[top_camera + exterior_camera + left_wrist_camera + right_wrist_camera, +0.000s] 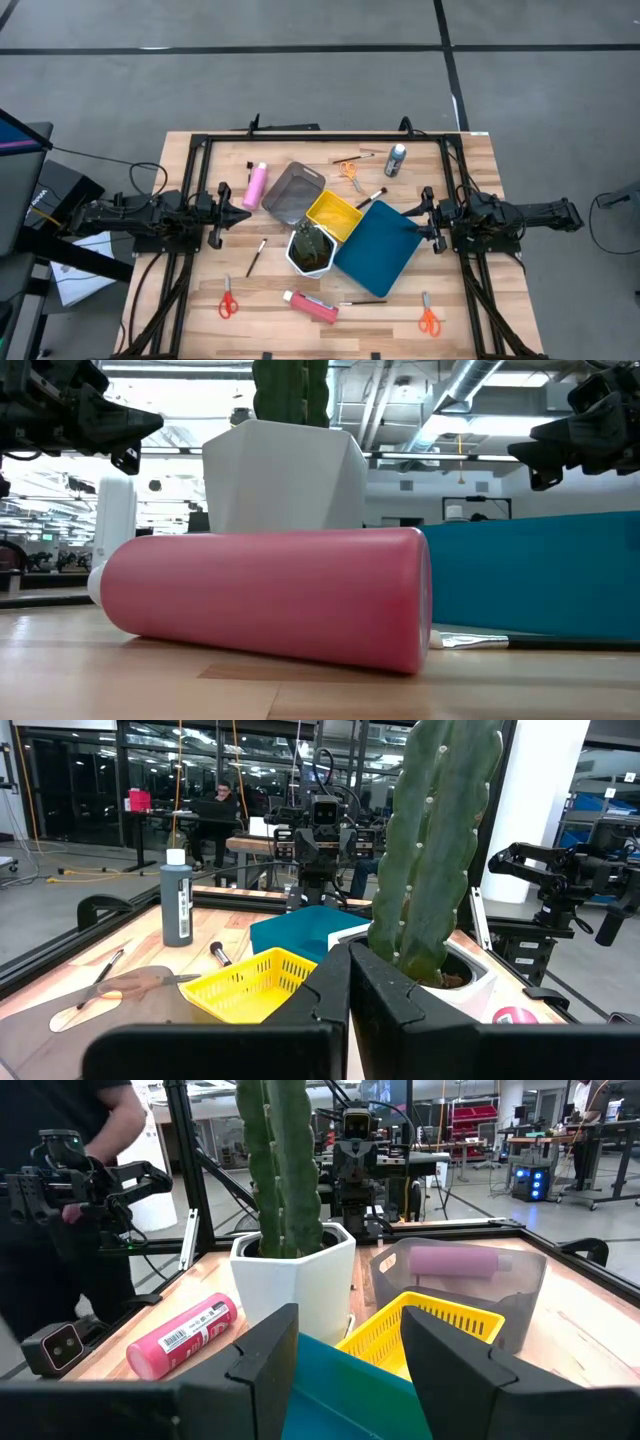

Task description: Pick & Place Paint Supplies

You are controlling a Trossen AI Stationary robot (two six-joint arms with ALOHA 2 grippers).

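The right gripper (424,218) hung with its fingers parted and nothing between them, at the edge of the blue tray (378,248), which held nothing. Just past it sat the yellow tray (333,215), apparently empty, then the grey tray (293,192), also bare. The white hexagonal pot (311,251), touching the blue tray on the side away from this gripper, held a green cactus (283,1165).

The left gripper (236,212) was closed on nothing, well short of the grey tray. One pink bottle (256,185) lay just beside it; the other pink bottle (311,305) lay in front of the pot. The small grey bottle (396,160) stood behind the right gripper's tray.

Three scissors (228,300) and several brushes (256,257) lay loose on the table (200,290). In the low view, the near bottle blocked most of the table.
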